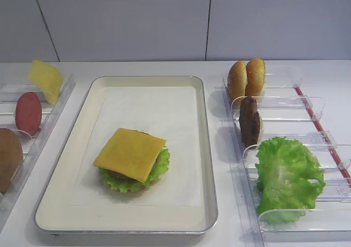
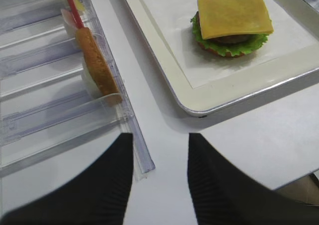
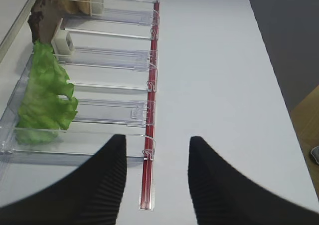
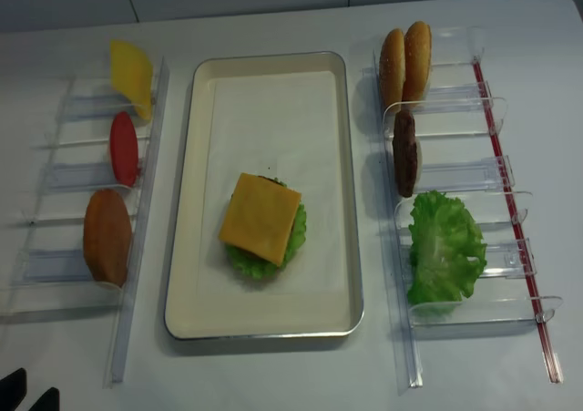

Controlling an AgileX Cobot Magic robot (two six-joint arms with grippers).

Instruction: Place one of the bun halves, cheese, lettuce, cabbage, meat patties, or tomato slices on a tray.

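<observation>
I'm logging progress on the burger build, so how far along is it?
Done: the cheese tops a stack of patty and lettuce on the tray. In hand: nothing; left gripper and right gripper are open and empty. Left: tomato slice and bun halves remain in their bins.

White table w/ cream tray in the middle, clear bins on left & right side, each just beside tray.

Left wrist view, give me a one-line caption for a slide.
Open left tool above the table beside the tray, where cheese tops a patty and lettuce stack.
</observation>
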